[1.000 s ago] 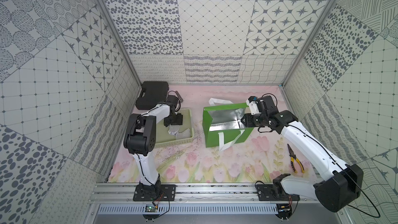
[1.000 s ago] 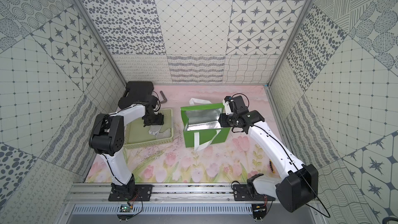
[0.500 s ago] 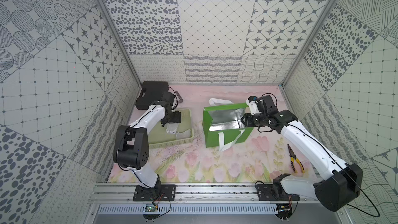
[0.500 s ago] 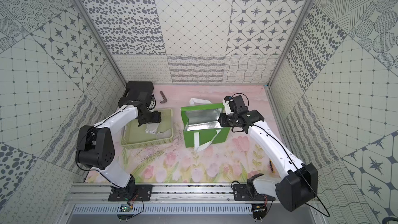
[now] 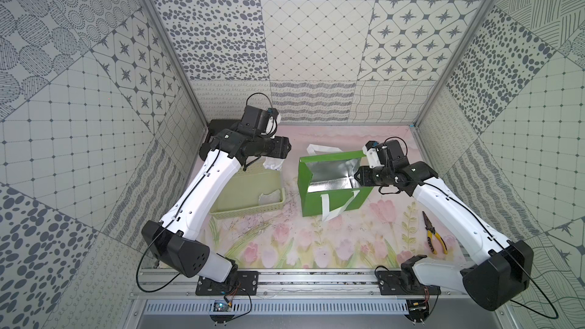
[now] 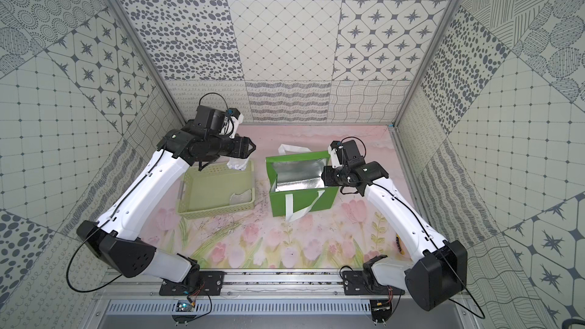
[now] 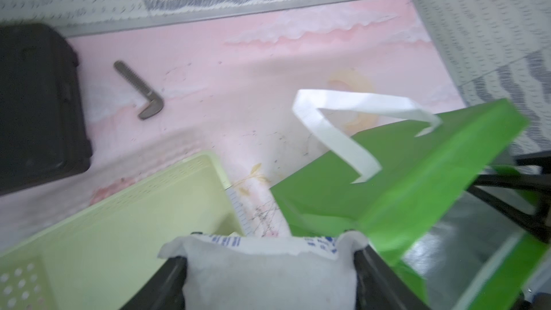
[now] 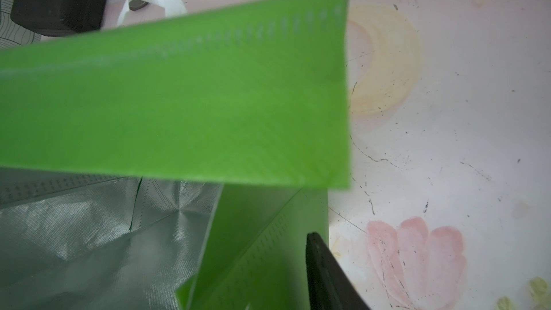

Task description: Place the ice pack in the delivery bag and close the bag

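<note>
left wrist view shows you the left gripper [image 7: 268,259] clamped on the ice pack [image 7: 268,284], jaws spread wide around its soft bulk, raised just beside the delivery bag [image 7: 402,174], not yet over its mouth. the right gripper [image 5: 359,176] looks pinched on the bag's end wall, likely to hold the foil mouth open. only a top view shows the pack dangling above the basket [image 5: 250,208] beside the bag. right wrist view shows just one finger [image 8: 328,275] outside that wall.

The basket [image 5: 250,208] lies left of the delivery bag [image 5: 316,200], case [image 7: 35,99] behind the basket, pliers [image 5: 435,237] far right.
</note>
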`<state>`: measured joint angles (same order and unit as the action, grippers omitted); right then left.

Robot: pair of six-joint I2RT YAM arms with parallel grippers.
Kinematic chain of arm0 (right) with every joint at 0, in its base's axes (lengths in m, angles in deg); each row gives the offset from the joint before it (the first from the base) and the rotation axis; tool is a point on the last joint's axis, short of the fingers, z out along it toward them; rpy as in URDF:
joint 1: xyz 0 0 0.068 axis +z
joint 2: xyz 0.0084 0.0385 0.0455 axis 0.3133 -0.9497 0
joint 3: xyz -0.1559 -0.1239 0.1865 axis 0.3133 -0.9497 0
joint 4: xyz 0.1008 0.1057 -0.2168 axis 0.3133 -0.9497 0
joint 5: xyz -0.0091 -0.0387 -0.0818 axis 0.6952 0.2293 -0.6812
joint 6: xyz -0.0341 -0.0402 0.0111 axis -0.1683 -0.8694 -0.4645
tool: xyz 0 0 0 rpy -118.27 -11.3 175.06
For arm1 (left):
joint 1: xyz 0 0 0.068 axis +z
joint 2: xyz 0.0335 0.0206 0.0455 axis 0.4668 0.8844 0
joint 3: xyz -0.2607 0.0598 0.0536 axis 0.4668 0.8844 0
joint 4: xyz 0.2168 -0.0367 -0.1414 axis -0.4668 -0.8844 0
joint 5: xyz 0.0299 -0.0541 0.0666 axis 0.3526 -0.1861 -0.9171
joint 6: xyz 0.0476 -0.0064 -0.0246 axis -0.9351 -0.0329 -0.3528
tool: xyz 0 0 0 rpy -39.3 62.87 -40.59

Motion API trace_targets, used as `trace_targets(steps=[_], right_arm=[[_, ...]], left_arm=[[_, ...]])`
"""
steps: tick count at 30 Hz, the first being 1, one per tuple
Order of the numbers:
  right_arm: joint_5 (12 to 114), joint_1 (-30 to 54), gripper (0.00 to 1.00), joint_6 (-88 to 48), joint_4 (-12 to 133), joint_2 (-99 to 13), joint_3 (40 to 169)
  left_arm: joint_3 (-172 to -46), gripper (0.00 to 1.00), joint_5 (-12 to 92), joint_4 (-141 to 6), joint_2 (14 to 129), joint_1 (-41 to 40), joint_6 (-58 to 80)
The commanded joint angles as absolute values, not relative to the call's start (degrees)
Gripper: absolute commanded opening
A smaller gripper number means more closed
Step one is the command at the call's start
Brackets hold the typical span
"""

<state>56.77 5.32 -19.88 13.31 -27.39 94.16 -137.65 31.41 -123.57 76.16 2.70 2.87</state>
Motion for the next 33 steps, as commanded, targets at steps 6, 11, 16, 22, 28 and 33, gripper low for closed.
trace_targets(steps=[6, 11, 16, 22, 28, 33], right_arm=[[56.4, 5.6, 0.4, -19.1, 13.2, -25.5, 94.1], [56.1, 5.6, 0.4, -19.0, 13.2, -24.5, 94.0], [56.0, 5.5, 0.4, -18.8, 13.2, -23.6, 93.6], [55.9, 5.4, 0.4, -18.6, 13.2, -23.6, 93.0], [55.8, 5.5, 0.4, -18.6, 13.1, -24.1, 93.0], [56.1, 5.4, 0.4, -18.7, 13.2, -24.4, 93.5]], left_arm=[[-161.6, 0.25, 36.4, -126.9, 94.5, -15.7, -4.7], [-167.3, 0.24, 39.2, -128.5, 104.2, -19.6, -7.3], [-164.4, 0.23, 39.6, -129.7, 109.4, -20.9, -7.7], [-157.4, 0.31, 36.0, -128.2, 111.8, -21.3, -7.1], [-154.5, 0.65, 34.0, -126.2, 109.0, -21.3, -5.5], [-155.7, 0.85, 30.8, -125.5, 104.0, -21.2, -2.9]])
